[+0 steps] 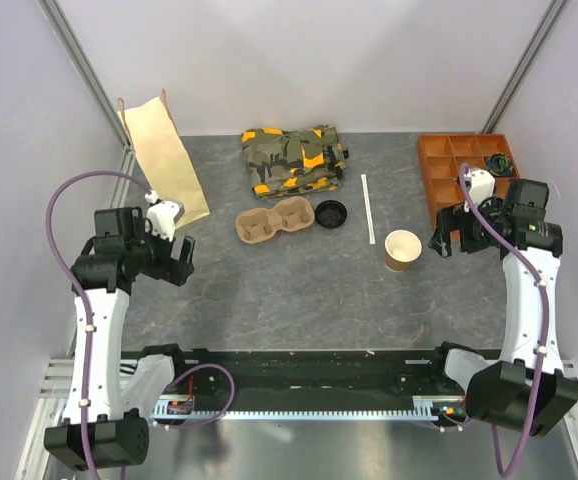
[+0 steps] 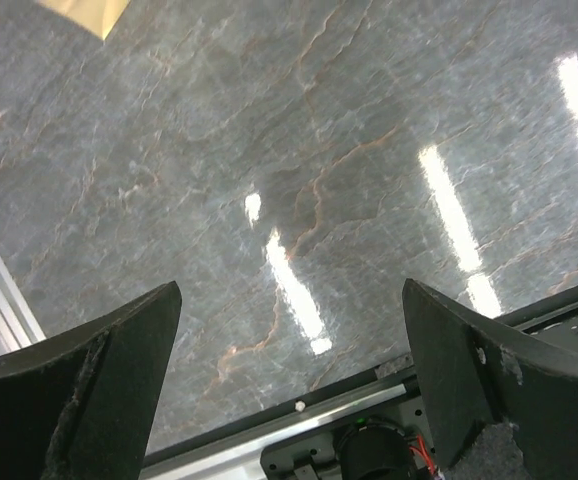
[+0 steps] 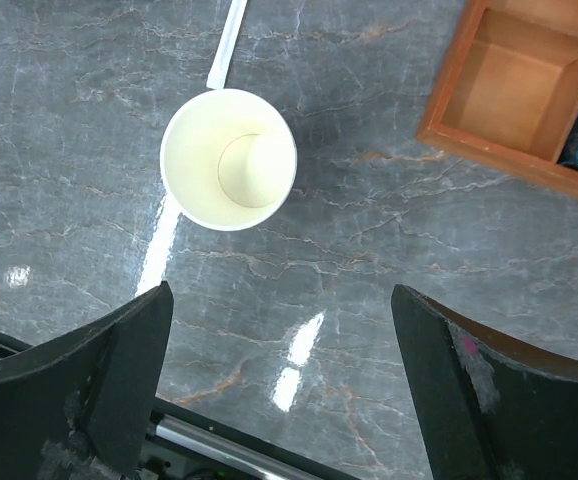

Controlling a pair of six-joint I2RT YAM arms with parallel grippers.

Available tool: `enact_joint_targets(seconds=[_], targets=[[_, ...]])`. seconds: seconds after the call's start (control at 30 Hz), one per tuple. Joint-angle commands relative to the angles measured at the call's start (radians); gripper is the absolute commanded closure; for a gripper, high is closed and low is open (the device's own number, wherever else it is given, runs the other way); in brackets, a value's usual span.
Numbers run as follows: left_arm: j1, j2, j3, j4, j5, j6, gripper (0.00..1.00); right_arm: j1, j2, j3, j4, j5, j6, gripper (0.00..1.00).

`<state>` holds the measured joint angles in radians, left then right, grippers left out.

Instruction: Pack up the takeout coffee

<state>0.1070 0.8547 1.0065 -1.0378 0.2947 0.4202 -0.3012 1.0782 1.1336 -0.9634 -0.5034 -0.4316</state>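
Observation:
The tan paper cup (image 1: pixel 402 250) stands upright and lidless on the grey table, right of centre; the right wrist view looks into its pale inside (image 3: pixel 228 159). Its round black lid (image 1: pixel 331 214) lies apart, next to the brown two-hole pulp tray (image 1: pixel 275 223). The tan paper bag (image 1: pixel 162 156) stands upright at the back left. My right gripper (image 1: pixel 447 240) is open and empty, just right of the cup, above the table (image 3: pixel 281 385). My left gripper (image 1: pixel 174 255) is open and empty over bare table (image 2: pixel 289 385), in front of the bag.
A white wrapped straw (image 1: pixel 368 207) lies between lid and cup, its end showing in the right wrist view (image 3: pixel 226 45). A folded camouflage cloth (image 1: pixel 294 156) sits at the back centre. An orange compartment tray (image 1: pixel 466 165) stands at the back right, close to the right arm.

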Motion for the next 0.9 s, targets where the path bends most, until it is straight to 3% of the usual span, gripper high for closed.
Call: enact_joint_targets(seconds=[0.0, 0.2, 0.63, 0.87], targets=[[-0.001, 0.055, 0.096, 0.047, 0.133, -0.030, 0.00, -0.001, 0.032, 0.029, -0.003, -0.023, 0.036, 0.02], [-0.001, 0.128, 0.162, 0.058, 0.195, -0.093, 0.00, -0.001, 0.063, 0.077, 0.000, 0.002, 0.042, 0.02], [-0.006, 0.150, 0.153, 0.070, 0.394, -0.120, 0.00, 0.063, 0.259, 0.121, 0.015, 0.117, 0.040, 0.02], [-0.010, 0.170, 0.144, 0.068, 0.423, -0.135, 0.00, 0.142, 0.305, 0.055, 0.107, 0.154, 0.088, 0.13]])
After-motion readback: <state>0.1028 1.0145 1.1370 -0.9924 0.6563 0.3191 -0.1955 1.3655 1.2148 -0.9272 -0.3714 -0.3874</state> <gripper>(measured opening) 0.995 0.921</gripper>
